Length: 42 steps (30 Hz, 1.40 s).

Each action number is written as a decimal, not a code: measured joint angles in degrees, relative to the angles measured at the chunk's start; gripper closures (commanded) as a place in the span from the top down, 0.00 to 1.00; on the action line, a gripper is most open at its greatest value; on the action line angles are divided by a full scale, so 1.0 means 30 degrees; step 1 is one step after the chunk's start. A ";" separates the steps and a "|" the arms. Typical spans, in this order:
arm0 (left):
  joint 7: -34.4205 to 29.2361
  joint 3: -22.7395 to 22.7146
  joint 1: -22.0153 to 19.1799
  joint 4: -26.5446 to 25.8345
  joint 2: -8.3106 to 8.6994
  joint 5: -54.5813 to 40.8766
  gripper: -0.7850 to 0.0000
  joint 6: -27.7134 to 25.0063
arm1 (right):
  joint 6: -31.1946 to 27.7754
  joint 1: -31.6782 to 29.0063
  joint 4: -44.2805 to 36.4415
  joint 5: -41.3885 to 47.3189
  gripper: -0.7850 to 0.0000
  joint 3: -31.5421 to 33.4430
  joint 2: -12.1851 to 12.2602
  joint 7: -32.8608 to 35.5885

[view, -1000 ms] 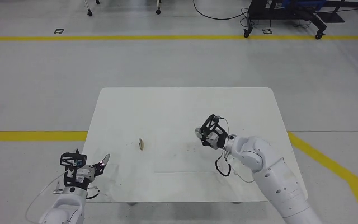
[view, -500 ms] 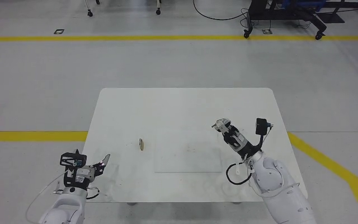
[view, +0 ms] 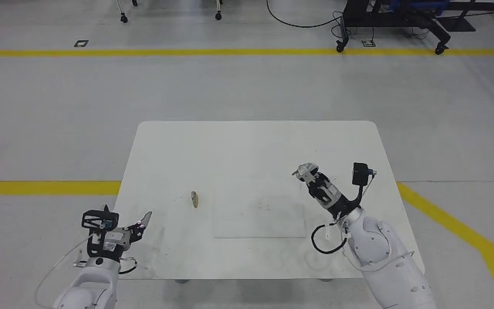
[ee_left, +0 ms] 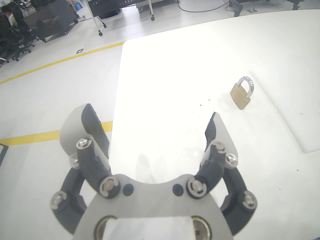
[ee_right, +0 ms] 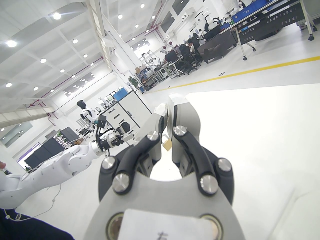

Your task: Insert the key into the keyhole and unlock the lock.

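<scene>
Currently in hand: bringing the key to the lock. By my reading, insertion has not yet begun.
Lock: the brass lock rests on the desk, in its left half, and its shackle looks seated.
Left end effector: the left end effector has its fingers spread wide around nothing. It hovers by the desk's near left corner. The lock is ahead of it, towards the desk's middle, near but apart.
Right end effector: the right end effector has its fingers pressed together. It is raised over the desk's right half and aimed upward to the far left, well apart from the lock.
Key: possibly pinched at the right fingertips, but it is too small to make out.
Next move calls for: steadying the lock, likely with the left end effector closing on its body. The right fingertips would then need to cross over and line up squarely with the keyhole before any push or turn.
</scene>
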 measured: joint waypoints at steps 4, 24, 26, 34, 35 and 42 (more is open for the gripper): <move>-0.1577 -0.0417 -0.0875 -0.0811 -0.0038 -0.3524 1.00 -0.1818 | 0.0000 0.0000 0.0000 0.0000 0.00 0.0000 0.0000 0.0000; -1.4904 0.2493 -0.9459 0.2266 0.0354 -1.7929 1.00 -1.2020 | 0.2272 0.0643 -0.0871 0.1734 0.00 -0.2857 -0.1252 -0.5217; -1.4915 0.2493 -0.9461 0.2266 0.0355 -1.7949 1.00 -1.2021 | 0.2270 0.0643 -0.0871 0.1737 0.00 -0.2856 -0.1252 -0.5216; -1.5953 0.4628 -1.0175 0.4853 0.0021 -2.6288 1.00 -1.0680 | 0.3364 0.0704 -0.0859 0.1095 0.00 -0.2950 -0.1258 -0.4221; -1.6559 0.5000 -1.0538 0.5410 -0.0055 -2.8619 1.00 -1.0281 | 0.3906 0.0747 -0.0883 0.1079 0.00 -0.3035 -0.1260 -0.3549; -2.0156 0.7674 -1.3487 0.9454 -0.0666 -3.7826 0.89 -0.8994 | 0.6059 0.0886 -0.1951 0.3920 0.00 -0.2607 -0.1153 0.1702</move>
